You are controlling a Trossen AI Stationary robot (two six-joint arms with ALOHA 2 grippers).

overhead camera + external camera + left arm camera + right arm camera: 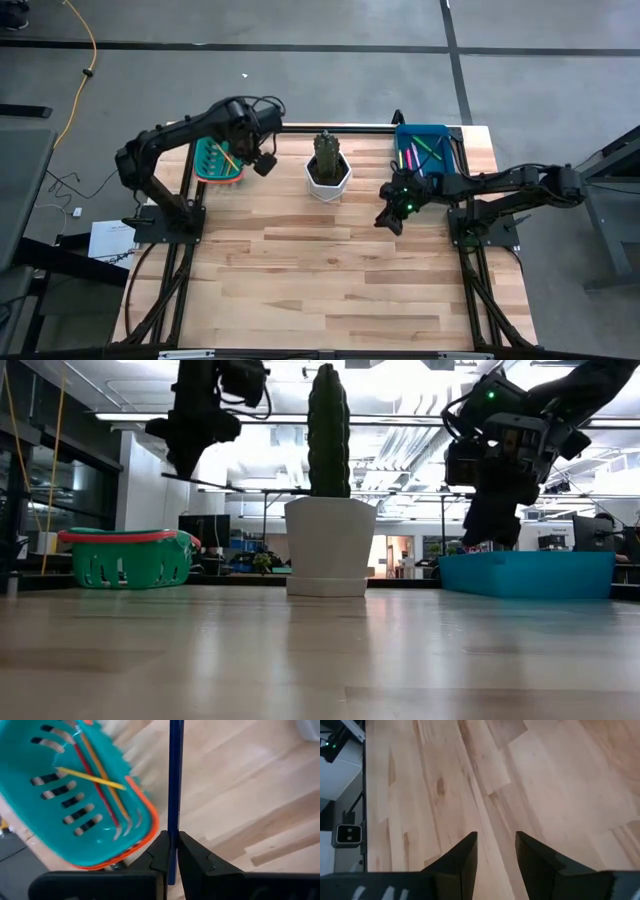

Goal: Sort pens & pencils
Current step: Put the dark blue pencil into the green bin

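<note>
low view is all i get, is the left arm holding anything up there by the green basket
Observer: Yes. The left wrist view shows the left gripper with its fingers shut on a dark blue stick.
Operator: is it over the basket yet
Observer: Not from above. It hangs beside the basket, on the side toward the cactus.
Operator: whats in the basket
Observer: Yellow, orange and red pencils lie inside it.
</note>
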